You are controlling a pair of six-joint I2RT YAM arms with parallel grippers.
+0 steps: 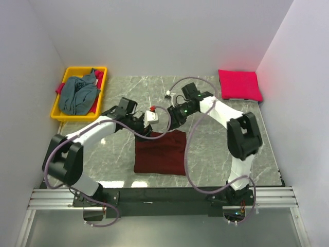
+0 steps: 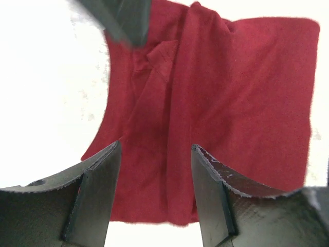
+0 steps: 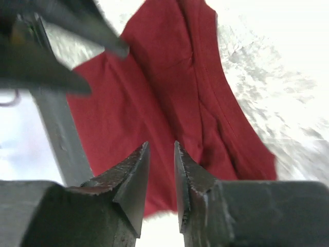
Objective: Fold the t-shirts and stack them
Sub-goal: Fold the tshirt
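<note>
The dark maroon t-shirt (image 1: 160, 153) lies folded into a rectangle at the table's middle. It also shows in the left wrist view (image 2: 236, 103) and in the right wrist view (image 3: 154, 87). My left gripper (image 1: 148, 134) (image 2: 156, 146) is open and empty just above the shirt's far left edge. My right gripper (image 1: 172, 123) (image 3: 161, 145) is above the far right edge, its jaws a narrow gap apart with nothing between them. The bright pink-red t-shirt (image 1: 239, 85) lies folded at the back right. The grey-blue t-shirt (image 1: 78, 95) is crumpled in the bin.
A yellow plastic bin (image 1: 102, 87) stands at the back left, with some pink-red cloth under the grey-blue shirt. White walls close in the marble table (image 1: 216, 154) on three sides. The two grippers are close together over the shirt's far edge.
</note>
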